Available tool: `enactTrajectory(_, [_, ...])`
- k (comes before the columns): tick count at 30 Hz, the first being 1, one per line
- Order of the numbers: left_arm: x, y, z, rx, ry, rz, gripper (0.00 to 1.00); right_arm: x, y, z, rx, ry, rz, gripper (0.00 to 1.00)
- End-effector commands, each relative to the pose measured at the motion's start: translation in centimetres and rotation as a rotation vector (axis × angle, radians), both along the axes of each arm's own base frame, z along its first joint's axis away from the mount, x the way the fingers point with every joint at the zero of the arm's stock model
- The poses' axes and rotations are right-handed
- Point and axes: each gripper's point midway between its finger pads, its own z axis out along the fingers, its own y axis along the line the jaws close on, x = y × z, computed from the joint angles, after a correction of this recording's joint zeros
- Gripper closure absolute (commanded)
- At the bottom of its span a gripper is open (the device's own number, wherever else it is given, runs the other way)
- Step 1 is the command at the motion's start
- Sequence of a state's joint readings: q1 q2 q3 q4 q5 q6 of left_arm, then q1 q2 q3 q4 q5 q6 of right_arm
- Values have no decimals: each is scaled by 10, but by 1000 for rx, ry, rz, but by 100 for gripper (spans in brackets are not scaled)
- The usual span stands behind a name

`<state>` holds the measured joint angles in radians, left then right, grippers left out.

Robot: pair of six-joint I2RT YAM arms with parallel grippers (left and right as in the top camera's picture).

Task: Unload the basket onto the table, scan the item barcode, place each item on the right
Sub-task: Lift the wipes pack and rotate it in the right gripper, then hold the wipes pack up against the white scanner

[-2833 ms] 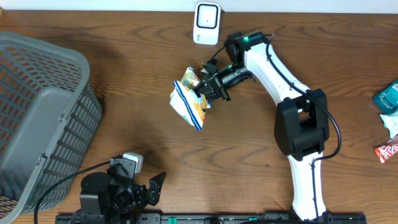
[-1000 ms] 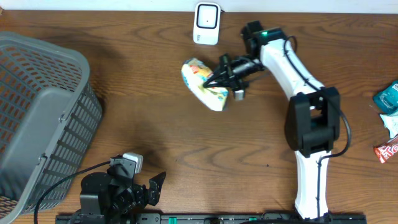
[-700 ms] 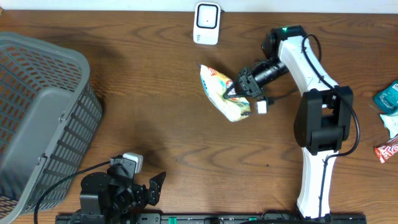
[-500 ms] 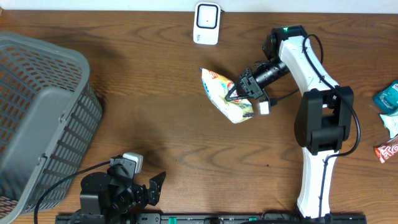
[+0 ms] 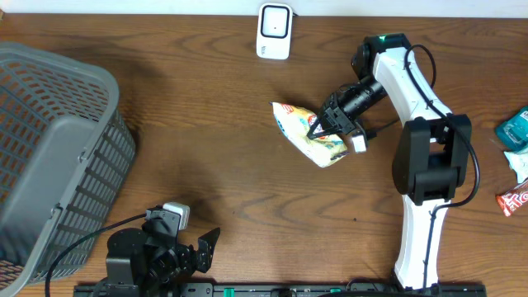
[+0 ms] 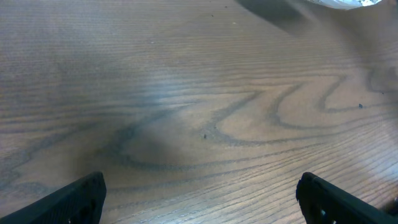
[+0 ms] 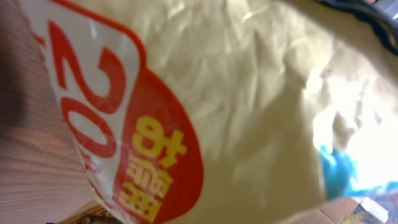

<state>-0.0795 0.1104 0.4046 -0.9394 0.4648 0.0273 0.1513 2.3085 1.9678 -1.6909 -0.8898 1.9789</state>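
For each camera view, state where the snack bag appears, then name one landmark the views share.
Overhead: snack bag right of centre, pinched by the right gripper.
Left wrist: a pale sliver at the top right edge may be it; cannot tell.
Right wrist: snack bag fills nearly the whole frame.
Shared landmark: the wooden table, seen in all three.

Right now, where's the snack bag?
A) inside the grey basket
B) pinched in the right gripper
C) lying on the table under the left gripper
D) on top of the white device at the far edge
B: in the overhead view the right gripper is shut on the snack bag at mid-table, and the bag's print fills the right wrist view.
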Motion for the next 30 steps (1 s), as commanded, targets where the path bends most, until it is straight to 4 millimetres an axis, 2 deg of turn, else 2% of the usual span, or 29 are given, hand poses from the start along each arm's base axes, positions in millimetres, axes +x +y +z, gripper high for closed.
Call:
enactTrajectory(1, [0,1,3,9,-14,-1,2,0,10,14,39,35,-44,99])
enactTrajectory(3, [0,1,3,9,-14,-1,2,7,11,9,123,-177,77,99])
enactTrajectory(6, [0,1,3,9,-14,-1,2,29,17,6,316,-650,332,99])
enactTrajectory(8, [0,1,3,9,-14,-1,2,40,19,4,376,-855,443,99])
enactTrajectory(10, [0,1,3,9,-14,-1,2,38,15,-1,385,-938,543,99])
enactTrajectory(12, [0,1,3,9,-14,-1,2,33,1,-15,314,-946,670,99])
enactTrajectory(15, [0,1,3,9,-14,-1,2,40,-22,-39,203,-1072,1002,99])
enactTrajectory(17, [0,1,3,9,-14,-1,2,39,-19,-44,316,-1252,1306,99])
enactTrajectory(19, [0,1,3,9,-14,-1,2,31,-10,-42,515,-1427,1573,99])
enactTrajectory(22, [0,1,3,9,-14,-1,2,18,-1,-42,767,-1589,1873,99])
enactTrajectory(24, [0,1,3,9,-14,-1,2,15,6,-42,842,-1642,1959,99])
enactTrajectory(27, [0,1,3,9,-14,-1,2,26,21,-45,822,-1713,2029,99])
enactTrajectory(30, [0,1,3,9,-14,-1,2,33,42,-36,829,-1842,1996,99])
